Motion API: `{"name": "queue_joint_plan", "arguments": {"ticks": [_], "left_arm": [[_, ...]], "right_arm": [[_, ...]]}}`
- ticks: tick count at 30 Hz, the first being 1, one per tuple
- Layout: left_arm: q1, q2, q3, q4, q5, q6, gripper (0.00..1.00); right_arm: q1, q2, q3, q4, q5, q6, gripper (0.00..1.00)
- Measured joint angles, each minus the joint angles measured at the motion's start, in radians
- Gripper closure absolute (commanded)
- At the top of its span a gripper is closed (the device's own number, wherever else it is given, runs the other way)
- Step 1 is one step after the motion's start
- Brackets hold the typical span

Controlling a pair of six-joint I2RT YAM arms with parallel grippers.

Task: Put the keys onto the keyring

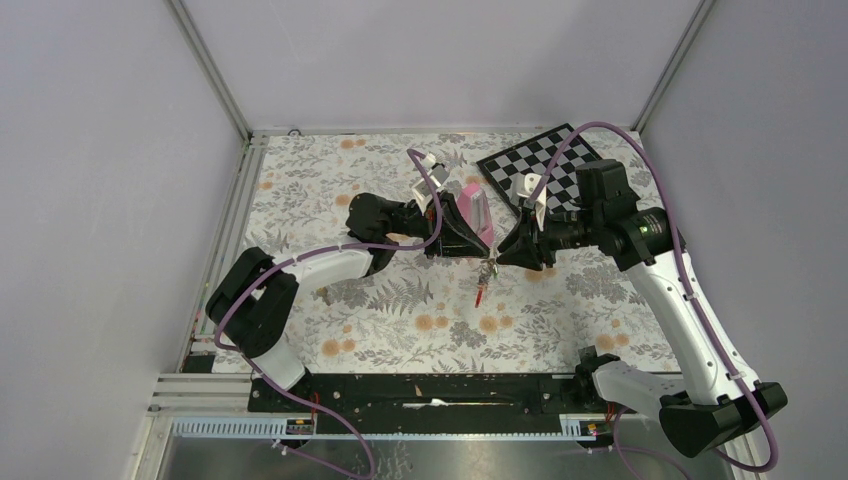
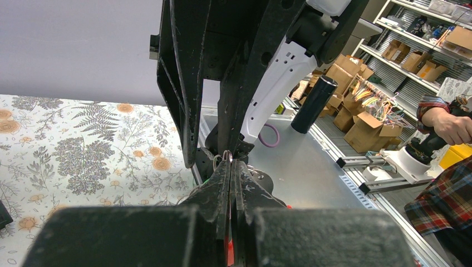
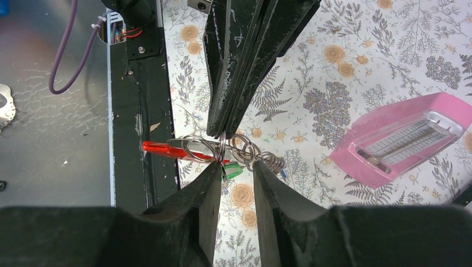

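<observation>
Keyring (image 3: 161,148) hangs above the table (image 3: 356,50), clamped by the left gripper (image 3: 222,133) from twelve o'clock to steady it. The right gripper (image 3: 236,165), at six o'clock, has jaws apart around a green key (image 3: 234,171), probably for threading.

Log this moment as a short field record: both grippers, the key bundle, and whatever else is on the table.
key bundle: looped wire rings, red bar, green tag
left gripper: shut on a thin wire ring; the bundle hangs from it
right gripper: jaws parted, tips at the bundle, contact unclear
pink metronome: on the floral cloth, apart from the bundle
checkerboard: far right corner of the table
</observation>
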Motion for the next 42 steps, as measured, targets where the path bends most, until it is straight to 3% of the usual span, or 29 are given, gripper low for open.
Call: {"name": "queue_joint_plan", "arguments": {"ticks": [34,42], "left_arm": [[0.000,0.000,-0.008,-0.009,-0.004,0.002,1.00],[-0.001,0.000,-0.016,-0.010,-0.005,0.005,1.00]], "right_arm": [[-0.001,-0.006,-0.015,-0.003,-0.026,-0.013,0.66],[-0.001,-0.006,-0.015,-0.003,-0.026,-0.015,0.73]]}}
